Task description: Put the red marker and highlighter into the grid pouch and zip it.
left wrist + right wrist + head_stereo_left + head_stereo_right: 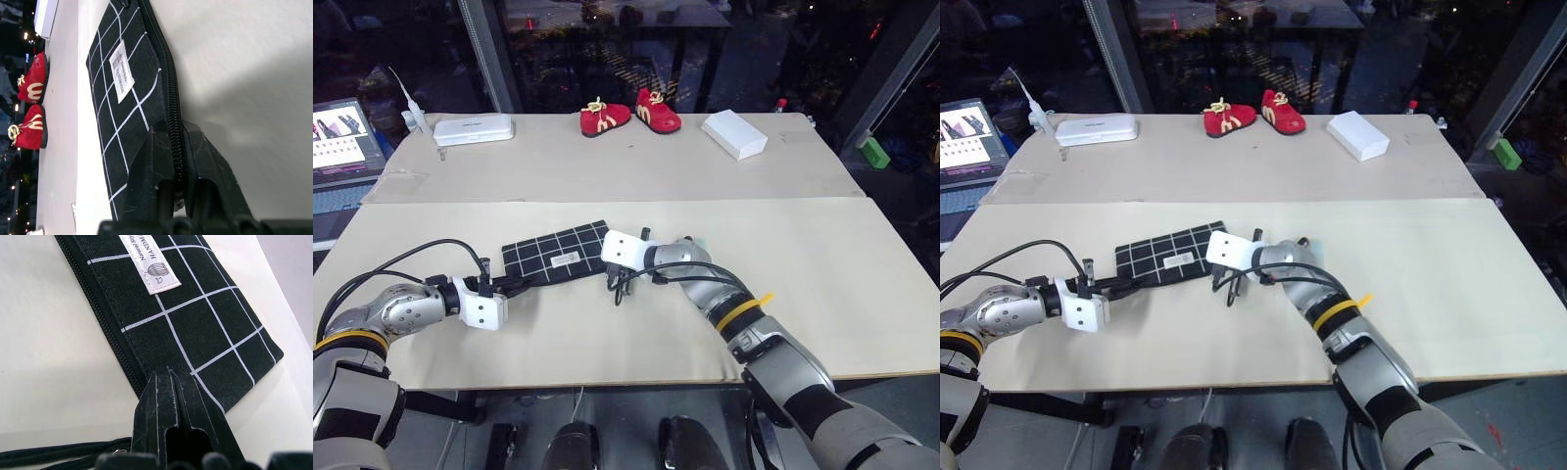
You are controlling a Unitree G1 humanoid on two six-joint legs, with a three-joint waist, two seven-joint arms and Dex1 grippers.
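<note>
Now, left to right across the table:
Laptop (342, 137): sits off the table's far left corner, screen lit.
White case (473, 129): lies flat on the far left part of the table (862, 284).
Left gripper (177, 183): its two black fingers are pinched together on the grid pouch's zipper edge at the pouch's left end, as the left wrist view shows; the zipper teeth run up from between the fingers.
Grid pouch (560, 254): lies flat on the near half of the table, between the two grippers, white label facing up and the zipper along its near edge.
Red shoes (628, 116): a pair, side by side at the far edge, well apart from the pouch.
Right gripper (168, 391): fingers pressed together with no gap, tips resting on the right-hand corner of the pouch; whether any fabric is caught between them cannot be told.
Black cord (63, 456): runs along the table just beside the right gripper.
White box (734, 133): far right part of the table.
Green block (873, 152): beyond the table's right edge.
</note>
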